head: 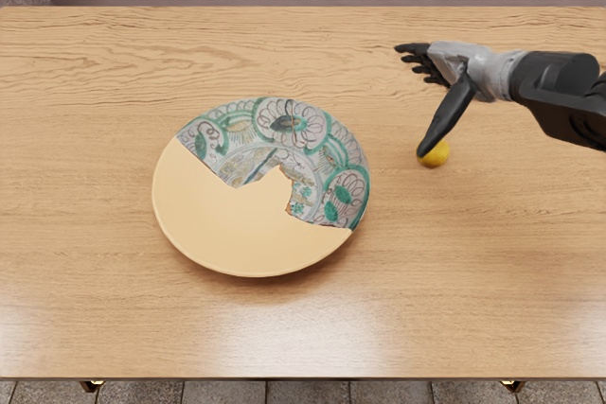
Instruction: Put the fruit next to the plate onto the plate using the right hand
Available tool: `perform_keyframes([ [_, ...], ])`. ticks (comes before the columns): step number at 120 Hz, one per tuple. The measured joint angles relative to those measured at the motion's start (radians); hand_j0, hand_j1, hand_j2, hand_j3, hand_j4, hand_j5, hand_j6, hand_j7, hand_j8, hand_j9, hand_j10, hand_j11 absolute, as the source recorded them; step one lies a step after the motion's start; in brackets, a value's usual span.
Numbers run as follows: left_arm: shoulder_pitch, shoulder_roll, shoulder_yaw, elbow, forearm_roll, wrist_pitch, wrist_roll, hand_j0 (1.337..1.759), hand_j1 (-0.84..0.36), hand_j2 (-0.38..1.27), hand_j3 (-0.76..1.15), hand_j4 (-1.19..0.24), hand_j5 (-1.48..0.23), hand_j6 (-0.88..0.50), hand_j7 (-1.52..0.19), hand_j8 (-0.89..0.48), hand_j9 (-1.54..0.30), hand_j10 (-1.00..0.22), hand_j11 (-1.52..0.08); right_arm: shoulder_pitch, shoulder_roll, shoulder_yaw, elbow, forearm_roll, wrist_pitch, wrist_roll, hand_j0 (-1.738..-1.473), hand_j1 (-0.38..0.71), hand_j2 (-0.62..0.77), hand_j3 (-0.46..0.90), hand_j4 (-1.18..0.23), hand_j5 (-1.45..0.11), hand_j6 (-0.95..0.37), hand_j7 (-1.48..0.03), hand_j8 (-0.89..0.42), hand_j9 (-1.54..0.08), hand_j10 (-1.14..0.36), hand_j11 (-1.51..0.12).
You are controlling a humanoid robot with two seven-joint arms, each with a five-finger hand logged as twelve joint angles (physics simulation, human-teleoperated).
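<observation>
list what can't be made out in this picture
Fruit, head view: too small to name its kind; a finger of the right hand covers its upper left, so contact is unclear.
Right arm, head view: cut off by the picture's right edge.
Left hand: outside the frame.

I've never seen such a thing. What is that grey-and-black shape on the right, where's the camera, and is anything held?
This is a simulator's render, seen from the robot's head, looking down on a table. The shape entering from the right is its right arm, ending in a five-finger right hand. The fingers are spread and hold nothing; one points down beside a small yellow fruit, touching or not I cannot tell. Left of the fruit lies a plate, half patterned, half plain tan; the fruit is not on it. The left arm is out of view.
</observation>
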State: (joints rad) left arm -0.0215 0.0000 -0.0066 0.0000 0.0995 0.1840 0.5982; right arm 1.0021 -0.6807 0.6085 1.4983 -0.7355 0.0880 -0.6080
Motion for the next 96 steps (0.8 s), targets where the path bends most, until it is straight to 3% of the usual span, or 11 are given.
perform_keyframes([
  [35,0.000,0.000,0.000,0.000,0.000,0.000,0.000,1.658,0.35,0.00,0.00,0.00,0.00,0.00,0.00,0.00,0.00,0.00,0.00,0.091,0.022,-0.203,0.011,-0.161,-0.093,-0.003,-1.658,-0.35,0.00,0.00,0.00,0.00,0.00,0.00,0.00,0.00,0.00,0.00],
  [79,0.000,0.000,0.000,0.000,0.000,0.000,0.000,1.658,0.35,0.00,0.00,0.00,0.00,0.00,0.00,0.00,0.00,0.00,0.00,0.064,0.060,-0.264,-0.019,-0.336,-0.237,-0.003,-1.658,-0.35,0.00,0.00,0.00,0.00,0.00,0.00,0.00,0.00,0.00,0.00],
  [96,0.000,0.000,0.000,0.000,0.000,0.000,0.000,1.658,0.35,0.00,0.00,0.00,0.00,0.00,0.00,0.00,0.00,0.00,0.00,0.034,0.116,-0.265,-0.099,-0.357,-0.241,-0.003,-1.658,-0.35,0.00,0.00,0.00,0.00,0.00,0.00,0.00,0.00,0.00,0.00],
])
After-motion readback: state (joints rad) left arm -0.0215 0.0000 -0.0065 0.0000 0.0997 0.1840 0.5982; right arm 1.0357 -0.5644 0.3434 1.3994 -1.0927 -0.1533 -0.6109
